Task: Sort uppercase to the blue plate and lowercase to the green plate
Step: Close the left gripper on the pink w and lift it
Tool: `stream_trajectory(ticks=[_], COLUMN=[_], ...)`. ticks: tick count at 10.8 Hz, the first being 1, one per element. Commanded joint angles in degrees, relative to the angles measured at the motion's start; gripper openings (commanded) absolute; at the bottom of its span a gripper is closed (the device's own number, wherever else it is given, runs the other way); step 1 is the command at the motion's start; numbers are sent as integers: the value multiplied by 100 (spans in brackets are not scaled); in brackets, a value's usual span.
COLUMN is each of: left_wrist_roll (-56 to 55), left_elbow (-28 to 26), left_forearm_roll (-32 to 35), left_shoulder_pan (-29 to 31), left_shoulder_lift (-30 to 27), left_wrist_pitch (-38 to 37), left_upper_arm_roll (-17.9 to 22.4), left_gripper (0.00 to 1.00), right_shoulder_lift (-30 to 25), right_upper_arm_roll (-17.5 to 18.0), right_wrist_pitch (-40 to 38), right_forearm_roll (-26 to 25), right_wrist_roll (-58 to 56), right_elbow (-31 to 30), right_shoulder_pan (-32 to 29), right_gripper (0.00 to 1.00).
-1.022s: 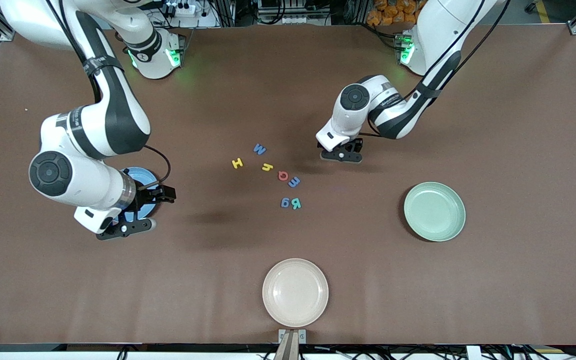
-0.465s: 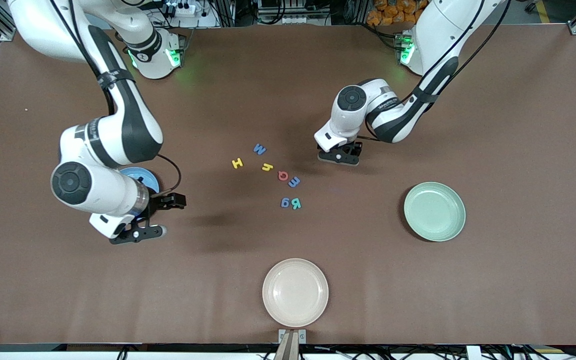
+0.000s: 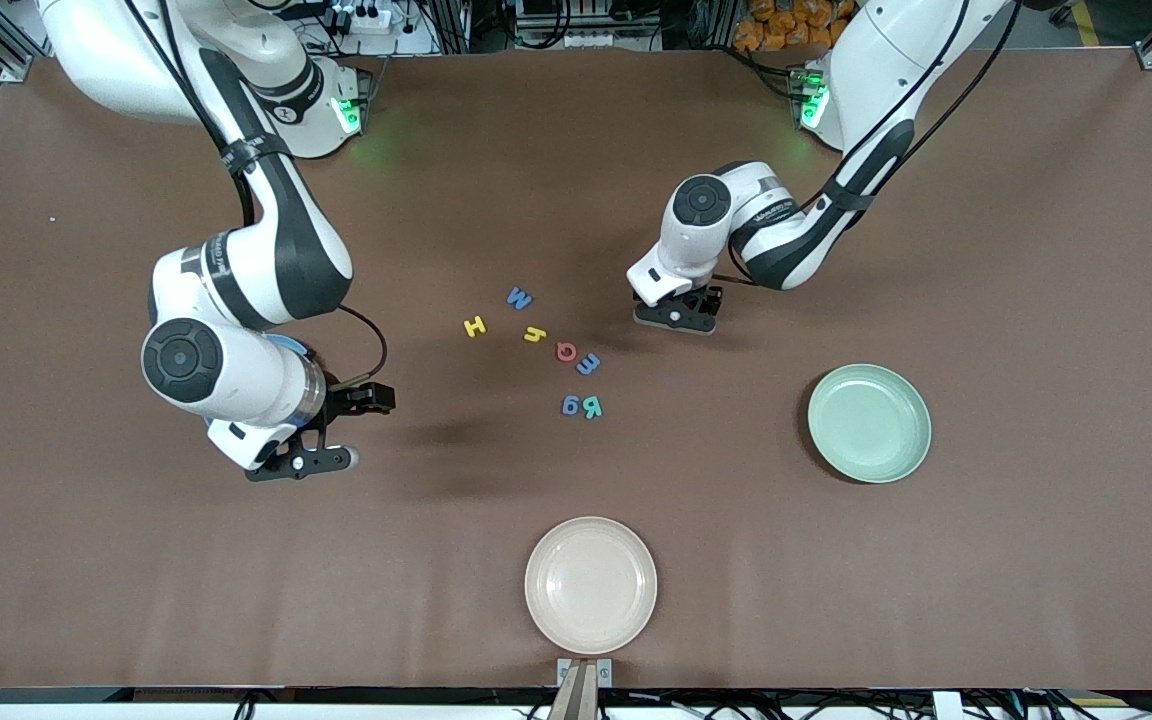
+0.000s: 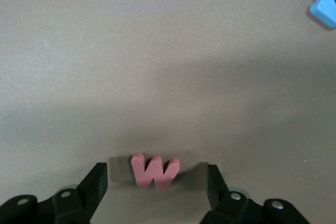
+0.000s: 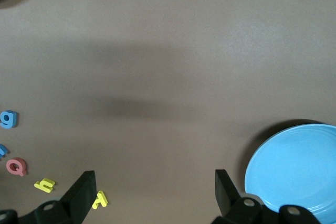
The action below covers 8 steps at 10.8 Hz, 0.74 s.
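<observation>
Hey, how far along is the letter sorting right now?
Nothing looks sorted: the green plate is empty, and the visible part of the blue plate holds nothing. In hand: the left claw is open, straddling the red w on the table. The right claw hangs open beside the blue plate. Left: that w plus seven letters clustered mid-table, from blue M to teal R.

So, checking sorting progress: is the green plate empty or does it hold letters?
Empty. The green plate shows only its bare mint surface in the front view.
</observation>
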Motion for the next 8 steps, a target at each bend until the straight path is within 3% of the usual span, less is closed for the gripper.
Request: stream_trajectory(ticks=[1, 8], left_wrist_roll=[97, 141], left_elbow=[60, 60], left_forearm_roll=[149, 149], left_shoulder_pan=[-40, -48], left_shoulder_lift=[53, 70], left_wrist_pitch=[31, 22], left_upper_arm_roll=[24, 32], left_gripper=[83, 76], right_shoulder_lift=[77, 130], right_upper_arm_roll=[20, 20], right_wrist_pitch=[-26, -61], right_forearm_roll=[70, 87], right_wrist_roll=[158, 229], right_elbow=[64, 64], right_shoulder_pan=[-15, 108], right_gripper=[100, 100])
